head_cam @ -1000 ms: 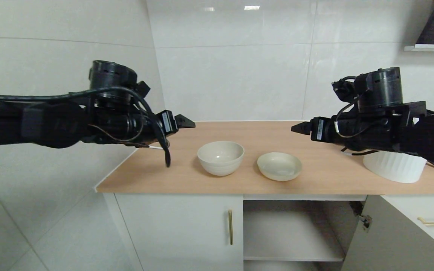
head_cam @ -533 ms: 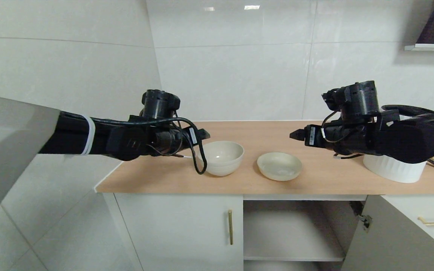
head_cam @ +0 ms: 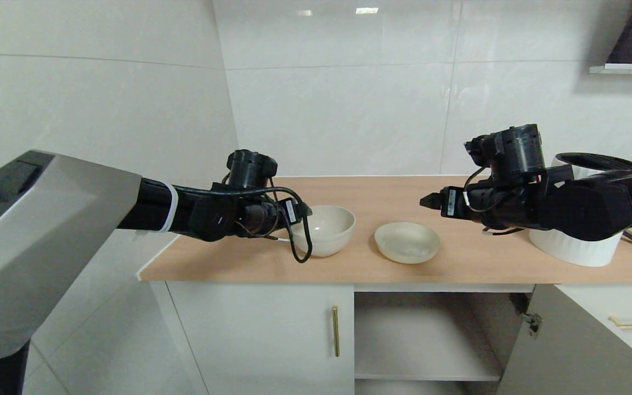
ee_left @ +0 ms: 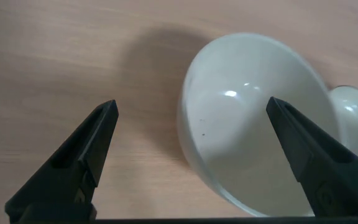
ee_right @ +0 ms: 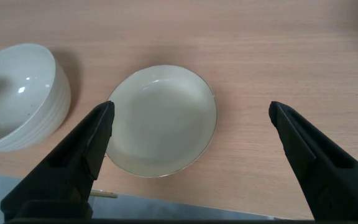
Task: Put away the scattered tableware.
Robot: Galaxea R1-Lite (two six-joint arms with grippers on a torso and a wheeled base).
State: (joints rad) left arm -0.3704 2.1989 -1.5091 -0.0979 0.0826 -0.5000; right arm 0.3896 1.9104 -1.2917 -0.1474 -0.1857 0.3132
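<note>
From the head, we see the deep bowl (head_cam: 322, 230) and the flat dish (head_cam: 407, 242) side by side, not touching, near the front edge of the bench (head_cam: 228, 258), with bare wood behind. The left hand (head_cam: 304, 210) is just beside the bowl's rim; the right hand (head_cam: 429, 201) hangs near the dish. A white ribbed pot (head_cam: 574, 249) is partly hidden by the right arm. From the left wrist, we see the fingers (ee_left: 73, 168) wide apart, the bowl under one. From the right wrist, the fingers (ee_right: 316, 162) stand wide apart too, holding nothing, the dish below.

Bowl (head_cam: 321, 230): cream, a few dark specks.
Dish (head_cam: 407, 242): pale cream.
Countertop (head_cam: 239, 263): light wood grain.
Ribbed pot (head_cam: 574, 249): white.
Cabinet handle (head_cam: 336, 331): gold.
</note>
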